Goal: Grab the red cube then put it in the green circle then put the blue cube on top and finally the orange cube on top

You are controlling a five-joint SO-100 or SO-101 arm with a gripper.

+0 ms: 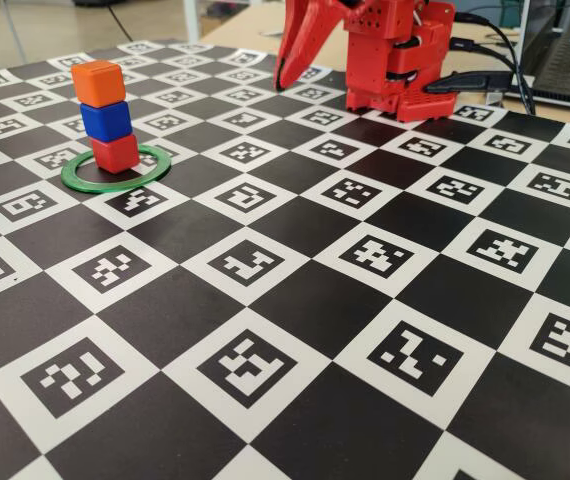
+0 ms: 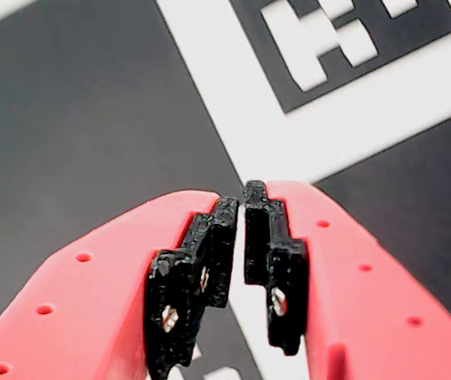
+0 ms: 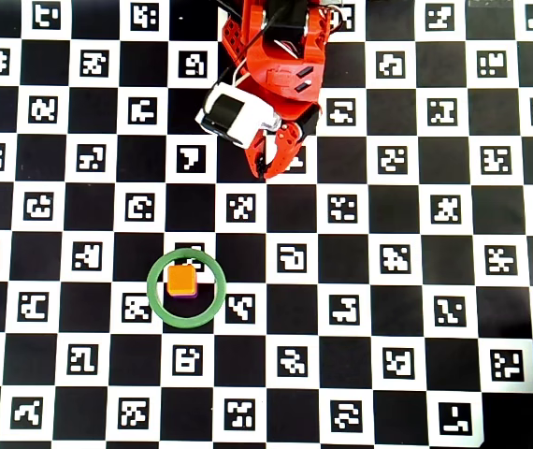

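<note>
The red cube [image 1: 116, 153] sits inside the green circle [image 1: 85, 181], blue cube [image 1: 106, 120] then orange cube [image 1: 99, 83] stacked above; nothing seems left. My end effector [image 2: 242, 201], closed and empty, hangs well away from the circle.

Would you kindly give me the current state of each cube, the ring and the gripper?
red cube: upright inside the green circle, bottom of the stack.
blue cube: stacked on the red cube.
orange cube: on top of the stack.
green circle: flat on the board, around the stack.
gripper: shut, empty, away from the stack.
</note>
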